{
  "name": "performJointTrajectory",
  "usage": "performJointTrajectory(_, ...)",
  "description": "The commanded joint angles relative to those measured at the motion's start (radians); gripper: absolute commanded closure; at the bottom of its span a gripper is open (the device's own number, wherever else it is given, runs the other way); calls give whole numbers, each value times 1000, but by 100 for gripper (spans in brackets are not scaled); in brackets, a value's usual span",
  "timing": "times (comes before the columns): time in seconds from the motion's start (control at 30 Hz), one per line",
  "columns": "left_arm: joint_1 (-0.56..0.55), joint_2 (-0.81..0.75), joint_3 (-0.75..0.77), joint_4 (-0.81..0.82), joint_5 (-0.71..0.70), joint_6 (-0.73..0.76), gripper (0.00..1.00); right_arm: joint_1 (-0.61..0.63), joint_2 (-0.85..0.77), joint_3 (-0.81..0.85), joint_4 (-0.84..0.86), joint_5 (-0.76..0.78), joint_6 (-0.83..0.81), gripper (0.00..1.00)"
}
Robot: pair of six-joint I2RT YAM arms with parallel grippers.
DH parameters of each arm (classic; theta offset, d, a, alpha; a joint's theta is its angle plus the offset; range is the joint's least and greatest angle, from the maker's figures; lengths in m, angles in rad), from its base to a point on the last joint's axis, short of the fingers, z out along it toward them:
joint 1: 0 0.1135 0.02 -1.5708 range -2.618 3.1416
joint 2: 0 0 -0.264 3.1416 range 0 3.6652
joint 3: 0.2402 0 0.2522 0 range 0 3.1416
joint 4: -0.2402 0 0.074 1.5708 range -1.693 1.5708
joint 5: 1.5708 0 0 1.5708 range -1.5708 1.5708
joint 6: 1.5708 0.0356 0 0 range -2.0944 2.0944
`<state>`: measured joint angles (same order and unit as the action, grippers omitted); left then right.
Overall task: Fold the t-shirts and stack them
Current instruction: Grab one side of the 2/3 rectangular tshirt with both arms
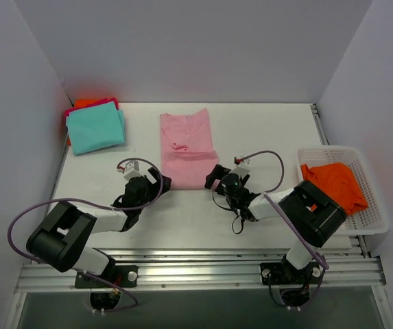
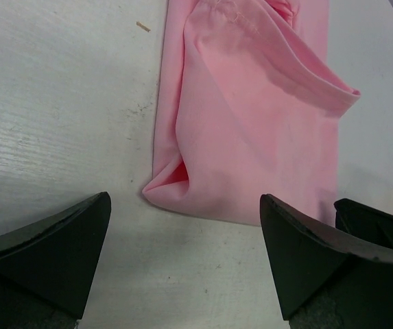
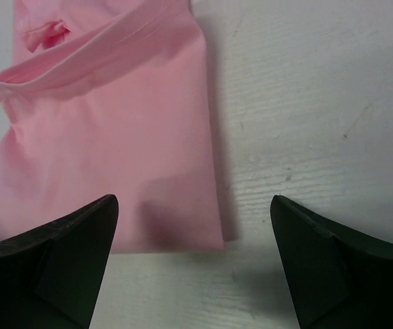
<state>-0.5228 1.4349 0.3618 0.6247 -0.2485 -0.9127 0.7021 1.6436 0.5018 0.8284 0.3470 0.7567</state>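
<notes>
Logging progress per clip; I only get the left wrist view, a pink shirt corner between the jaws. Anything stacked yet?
Observer: Yes, a pile far left: teal shirt on top, a magenta shirt and an orange shirt peeking out beneath.
Operator: Any shirts waiting?
Observer: A second orange shirt lies in the white basket on the right.
Operator: And the right jaws?
Observer: Open, straddling the pink shirt's other near corner.

Scuffed white table point(image 1: 271, 130) — pale grey walls point(image 1: 182, 48) on three sides, aluminium rail point(image 1: 203, 271) in front
</notes>
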Motion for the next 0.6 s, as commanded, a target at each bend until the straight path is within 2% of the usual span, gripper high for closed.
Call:
performJointTrajectory(0.0,-5,44,17,95,49,-23,0,10,73,6,20,-52,38,11)
performJointTrajectory(0.03,-6,68,16,110,61,-28,0,13,79,7,23,-54,39,12)
performJointTrajectory(0.07,-6,82,12,131,72,-34,9,16,85,9,25,-55,39,13)
performJointTrajectory(0.27,-6,147,5,217,115,-49,25,16,87,12,12,-62,29,35)
performJointTrajectory(0.57,-8,194,17,251,124,-45,45,14,153,11,51,-91,29,88)
